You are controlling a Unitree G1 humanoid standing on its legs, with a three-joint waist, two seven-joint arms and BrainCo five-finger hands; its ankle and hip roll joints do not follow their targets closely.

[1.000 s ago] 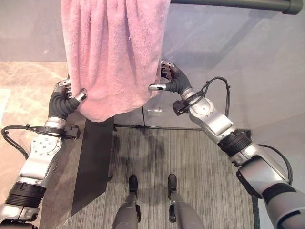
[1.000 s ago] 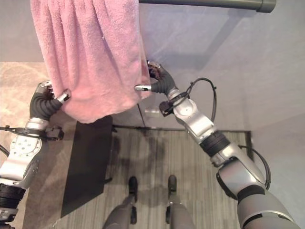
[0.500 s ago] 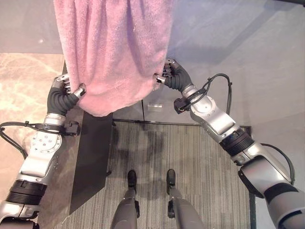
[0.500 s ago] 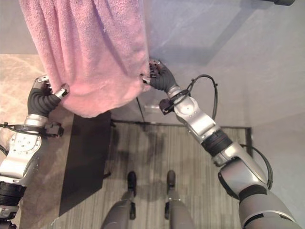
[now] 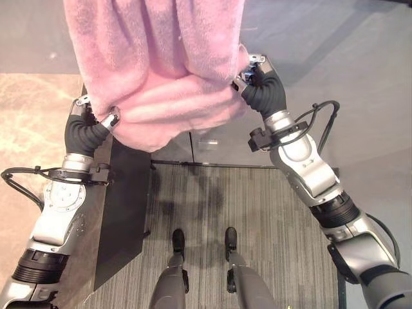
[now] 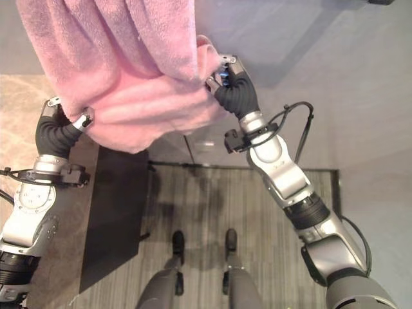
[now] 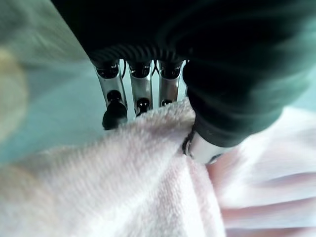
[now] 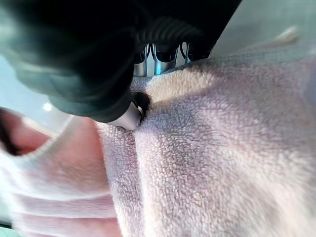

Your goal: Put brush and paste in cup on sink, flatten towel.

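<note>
Pink towel, grey striped floor, beige marbled counter

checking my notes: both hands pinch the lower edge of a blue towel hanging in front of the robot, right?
Not quite: the towel is pink, not blue, as the left eye view shows. The rest holds: the left hand and the right hand each pinch its lower edge.

The pink towel runs off the top edge; its folds hide the right hand fingertips
</note>
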